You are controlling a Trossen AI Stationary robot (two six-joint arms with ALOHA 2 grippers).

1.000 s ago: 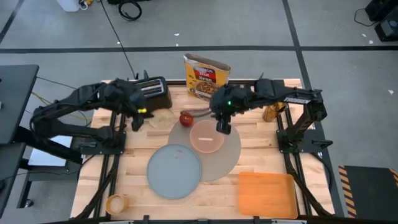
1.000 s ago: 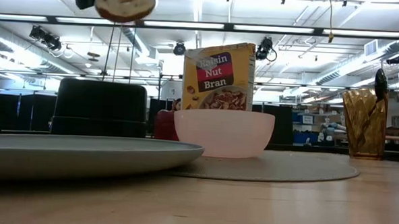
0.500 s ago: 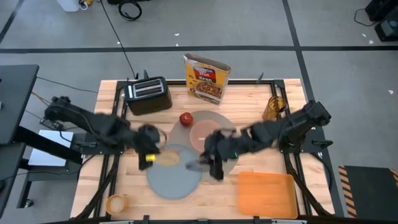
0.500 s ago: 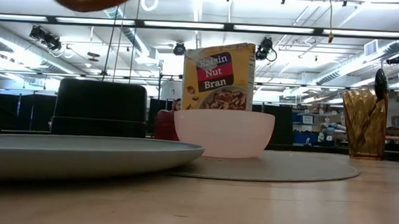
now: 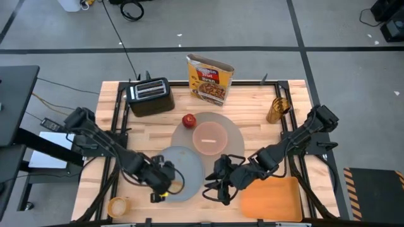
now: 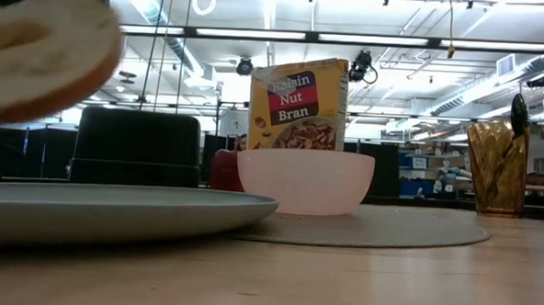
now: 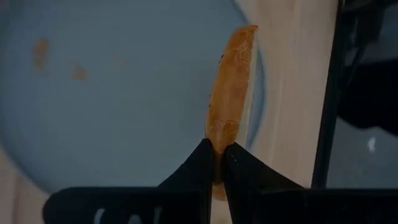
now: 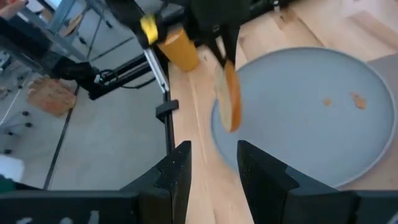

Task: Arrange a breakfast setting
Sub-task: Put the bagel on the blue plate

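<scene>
Overhead, the left gripper [image 5: 169, 185] has its fingers [image 7: 205, 163] clenched on the edge of the bagel [image 7: 229, 112], which hangs edge-on above the grey plate [image 5: 189, 165], over the plate's rim on the side facing the small orange cup [image 5: 117, 205]. Just beside the plate's opposite rim, the right gripper [image 5: 214, 186] hangs high over the table [image 5: 265, 139] with its fingers [image 8: 176, 169] parted and holding nothing. Beyond the plate, the translucent pink bowl [image 5: 209, 138] sits on the large round taupe mat [image 5: 235, 142], which the plate overlaps, and the red apple [image 5: 188, 120] lies at the mat's far edge.
</scene>
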